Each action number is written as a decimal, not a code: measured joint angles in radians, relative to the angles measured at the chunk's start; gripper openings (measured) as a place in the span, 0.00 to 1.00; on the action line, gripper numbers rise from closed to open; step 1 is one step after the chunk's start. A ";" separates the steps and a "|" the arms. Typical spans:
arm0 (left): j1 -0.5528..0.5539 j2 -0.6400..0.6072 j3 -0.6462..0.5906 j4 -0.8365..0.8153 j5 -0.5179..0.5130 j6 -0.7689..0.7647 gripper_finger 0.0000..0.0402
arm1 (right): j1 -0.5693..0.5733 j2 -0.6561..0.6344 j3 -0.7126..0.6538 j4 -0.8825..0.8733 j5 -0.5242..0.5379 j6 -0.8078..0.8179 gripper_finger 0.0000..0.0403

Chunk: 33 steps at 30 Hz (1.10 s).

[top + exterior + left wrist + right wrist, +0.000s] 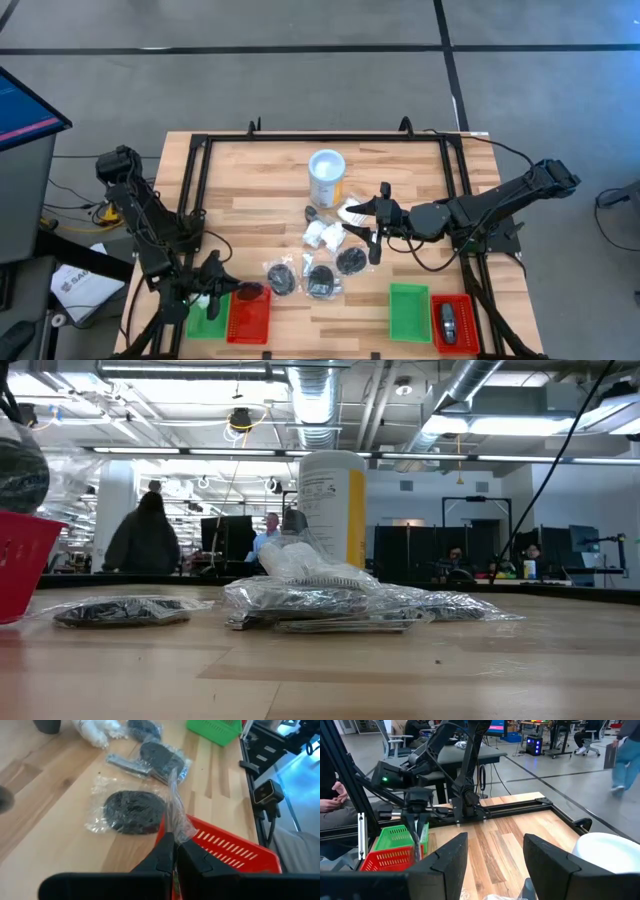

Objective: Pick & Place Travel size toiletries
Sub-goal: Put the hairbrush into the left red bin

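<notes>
Two dark arms are seen over the pale wooden surface (260, 180) in the high view. The left gripper (213, 290) is placed at the lower left of that frame, above the red slatted plastic tray (249, 316) and the green tray beside it (207, 320); in the left wrist view its fingers (162, 855) are pressed together on the edge of a clear plastic wrapper (177, 815), which is held up over the red tray's rim. The right gripper (378, 226) is held just right of centre, its fingers spread apart with nothing between them, above the cluster of travel size toiletries (322, 255). That cluster is spread across the middle of the surface: white wrapped packets (322, 236) in the centre and black round wrapped packets (281, 275) below them. A tall white cylindrical tub with a yellow label (327, 176) is stood just above the cluster. At the lower right, a second green tray (408, 312) and a second red tray (453, 322) are set side by side, a dark grey oblong piece (447, 320) lying in the red one.
</notes>
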<state>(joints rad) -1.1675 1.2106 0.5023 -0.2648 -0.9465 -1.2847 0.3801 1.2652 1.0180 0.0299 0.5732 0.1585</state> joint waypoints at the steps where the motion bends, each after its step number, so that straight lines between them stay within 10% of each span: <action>1: 0.000 0.000 -0.002 0.001 0.001 -0.004 0.00 | 0.000 0.000 0.000 0.000 0.000 0.000 0.45; 33: 0.000 -0.039 -0.006 0.010 0.024 0.026 0.25 | 0.000 0.000 0.000 0.000 0.000 0.000 0.45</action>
<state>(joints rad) -1.1675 1.1720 0.4965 -0.2550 -0.9223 -1.2590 0.3801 1.2652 1.0180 0.0299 0.5732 0.1585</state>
